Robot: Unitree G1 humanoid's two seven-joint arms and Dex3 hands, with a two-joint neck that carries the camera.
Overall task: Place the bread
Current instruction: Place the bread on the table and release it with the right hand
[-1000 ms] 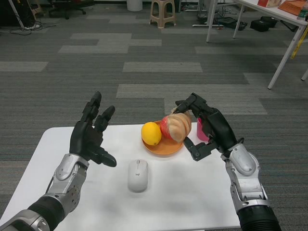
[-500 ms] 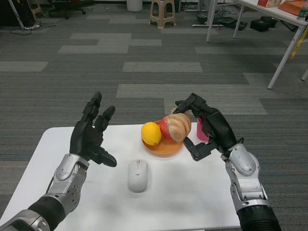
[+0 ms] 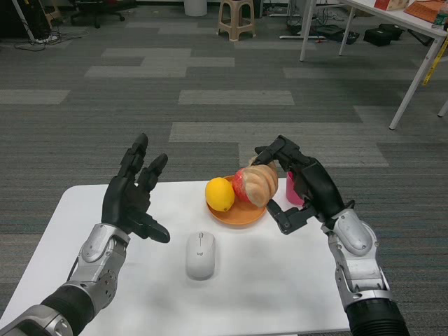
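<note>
A tan ridged bread roll (image 3: 259, 184) lies tilted on the orange plate (image 3: 238, 214) at the table's back middle, leaning against a red fruit (image 3: 240, 185). My right hand (image 3: 302, 185) arches over and to the right of the bread, fingers spread. Its upper fingertips (image 3: 266, 152) hover close above the bread's top, and the thumb stands apart below it. My left hand (image 3: 133, 196) is raised open over the table's left side, holding nothing.
A yellow lemon (image 3: 220, 194) sits on the plate's left part. A pink cup (image 3: 292, 190) stands behind my right hand, partly hidden. A white computer mouse (image 3: 201, 255) lies on the white table (image 3: 266, 287) in front of the plate.
</note>
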